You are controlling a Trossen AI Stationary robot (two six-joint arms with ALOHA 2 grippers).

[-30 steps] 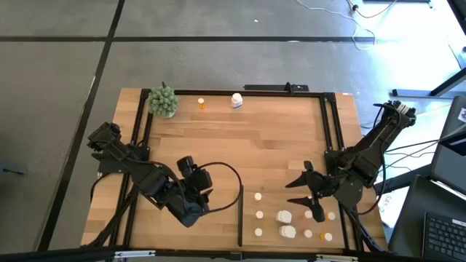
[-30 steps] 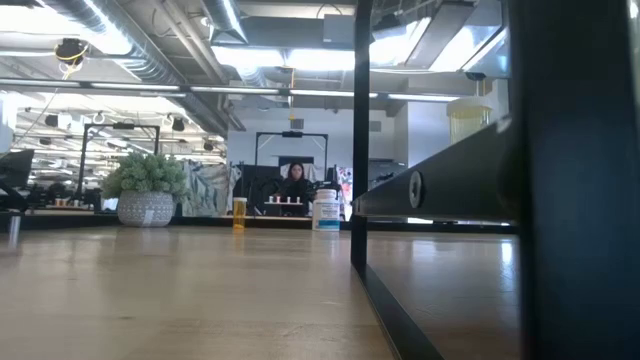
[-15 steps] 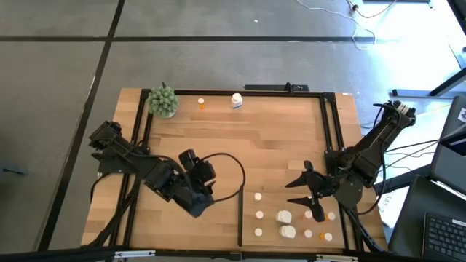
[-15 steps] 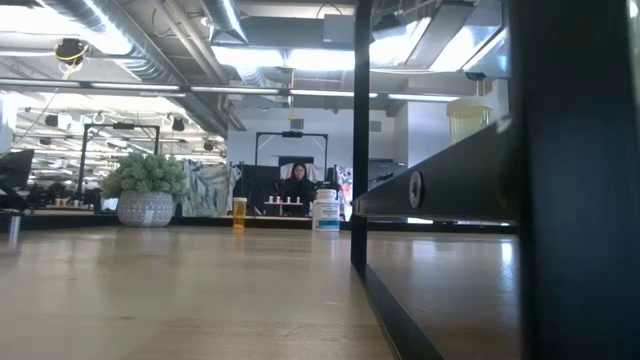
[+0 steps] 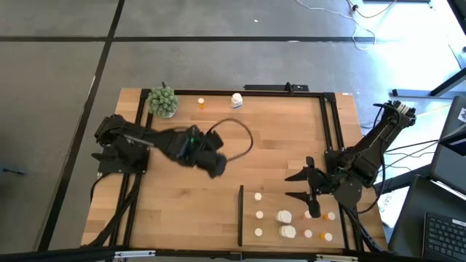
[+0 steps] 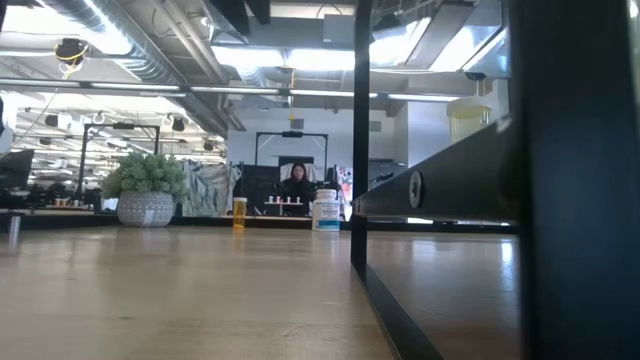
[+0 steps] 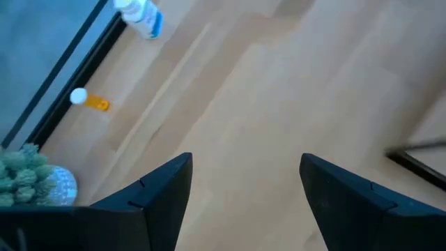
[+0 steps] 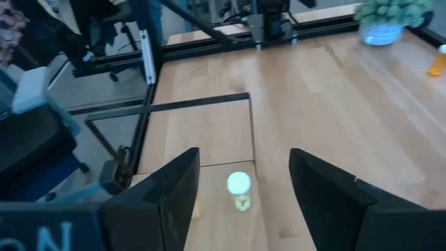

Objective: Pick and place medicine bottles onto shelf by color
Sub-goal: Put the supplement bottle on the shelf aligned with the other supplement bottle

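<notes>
The right gripper (image 8: 240, 202) hangs over pale wood with its two dark fingers (image 8: 164, 199) spread wide and nothing between them. Framed in the gap stands a white-capped bottle (image 8: 239, 184) on the raised clear shelf. Farther off are a thin black strip (image 8: 171, 106), a potted green plant (image 8: 387, 21) and an orange bottle (image 8: 438, 61).

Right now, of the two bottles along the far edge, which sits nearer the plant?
The orange bottle, right beside the plant. The white bottle with the blue label stands farther along the edge.
</notes>
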